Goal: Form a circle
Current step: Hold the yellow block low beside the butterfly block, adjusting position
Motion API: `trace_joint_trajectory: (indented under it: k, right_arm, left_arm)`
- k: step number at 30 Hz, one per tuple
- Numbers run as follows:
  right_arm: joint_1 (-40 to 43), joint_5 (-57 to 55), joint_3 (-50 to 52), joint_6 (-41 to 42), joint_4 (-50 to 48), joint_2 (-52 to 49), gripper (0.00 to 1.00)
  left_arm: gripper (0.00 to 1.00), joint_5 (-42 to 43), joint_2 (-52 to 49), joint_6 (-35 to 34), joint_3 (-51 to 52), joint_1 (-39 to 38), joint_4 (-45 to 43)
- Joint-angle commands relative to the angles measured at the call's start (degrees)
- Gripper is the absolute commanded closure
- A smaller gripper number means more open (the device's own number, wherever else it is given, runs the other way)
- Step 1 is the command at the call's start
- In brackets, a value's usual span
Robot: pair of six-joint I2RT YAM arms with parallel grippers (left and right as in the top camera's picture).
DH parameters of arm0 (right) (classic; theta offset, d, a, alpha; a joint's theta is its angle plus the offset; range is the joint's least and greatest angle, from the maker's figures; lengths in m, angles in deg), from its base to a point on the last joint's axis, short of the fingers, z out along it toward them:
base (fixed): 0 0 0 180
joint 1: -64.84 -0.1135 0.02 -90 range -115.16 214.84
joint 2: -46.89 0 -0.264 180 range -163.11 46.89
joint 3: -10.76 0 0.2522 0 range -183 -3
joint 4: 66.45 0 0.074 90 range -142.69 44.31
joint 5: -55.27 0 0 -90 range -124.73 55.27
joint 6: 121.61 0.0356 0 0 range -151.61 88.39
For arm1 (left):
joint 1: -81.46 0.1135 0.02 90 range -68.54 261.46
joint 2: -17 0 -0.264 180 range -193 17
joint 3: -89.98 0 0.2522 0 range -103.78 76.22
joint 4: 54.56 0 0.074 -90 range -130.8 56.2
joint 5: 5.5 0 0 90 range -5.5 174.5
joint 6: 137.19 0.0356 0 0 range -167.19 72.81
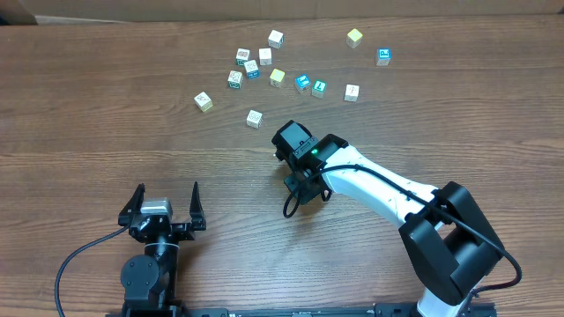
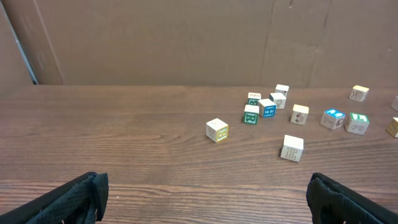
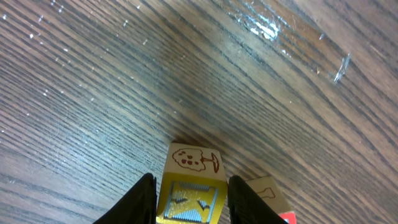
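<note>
No clean lettering reaches me from any camera. The best print is in the right wrist view. There the small pale wooden cube with a yellow-framed face (image 3: 186, 198) carries a red-brown line drawing on its upper face, something like a tree with dots beside it. Blue marks inside the yellow frame run off the picture's lower edge. Just beside it on the right sits the cream cube with a bright red corner patch (image 3: 270, 193), bearing a thin brown outline I cannot make out.

Those two, side by side, are all I can see of the circle (image 3: 208, 163). Its long axis runs straight across the wrist view, along the line on which the jaws close, at a slant to the grain of the brown wood-grain bench (image 1: 106, 132). In the overhead view it lies hidden beneath the right wrist, near the bench's middle, so I cannot tell its heading there.

The right gripper (image 3: 191, 205) has its jaws partly closed, flat against two opposite sides of the yellow-framed cube. Whether that cube rests on the bench I cannot tell.

The left gripper (image 1: 167, 188) sits by the near edge, jaws spread wide, holding nothing.

Farther back lie loose cubes, among them a blue-faced cube (image 1: 383, 55) and a plain yellow cube (image 1: 354, 37), their prints too small to read.
</note>
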Motion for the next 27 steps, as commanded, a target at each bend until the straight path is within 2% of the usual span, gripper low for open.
trace_joint_trajectory:
  k: [1, 27]
  right_arm:
    - [0.3, 0.2, 0.2, -0.7, -0.4, 0.1, 0.65]
    - [0.3, -1.0, 0.2, -3.8, -0.6, 0.1, 0.66]
  left_arm:
    - [0.00, 0.3, 0.6, 1.0, 0.2, -0.4, -0.2]
    - [0.00, 0.3, 0.6, 1.0, 0.2, -0.4, -0.2]
